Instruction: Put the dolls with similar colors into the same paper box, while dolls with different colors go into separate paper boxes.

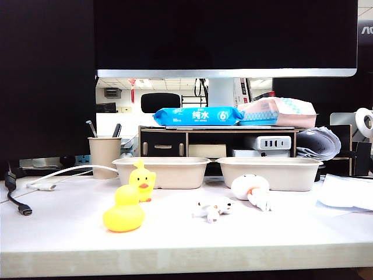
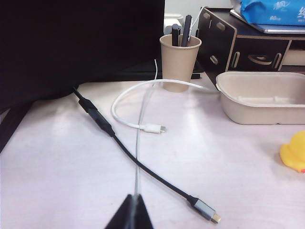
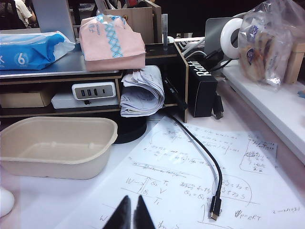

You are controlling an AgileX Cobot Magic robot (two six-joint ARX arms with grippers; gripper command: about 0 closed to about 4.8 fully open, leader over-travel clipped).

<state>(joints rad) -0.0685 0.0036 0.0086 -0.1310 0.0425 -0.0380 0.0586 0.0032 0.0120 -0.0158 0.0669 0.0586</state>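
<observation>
Grippers both shut, holding nothing: left gripper (image 2: 129,213) over cables, right gripper (image 3: 130,213) over paper sheet. Two ducks (image 1: 131,201), dog (image 1: 213,209), white figure (image 1: 252,189) on table (image 1: 175,245), w/ both paper boxes (image 1: 161,171) empty behind.

ducks (image 1: 131,201) front-left | dog (image 1: 213,209), white figure (image 1: 252,189) right | trays (image 1: 161,171) behind, side by side

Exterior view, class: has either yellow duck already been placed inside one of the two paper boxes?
No: both yellow ducks stand on the table in front of the left paper box, outside it.
</observation>
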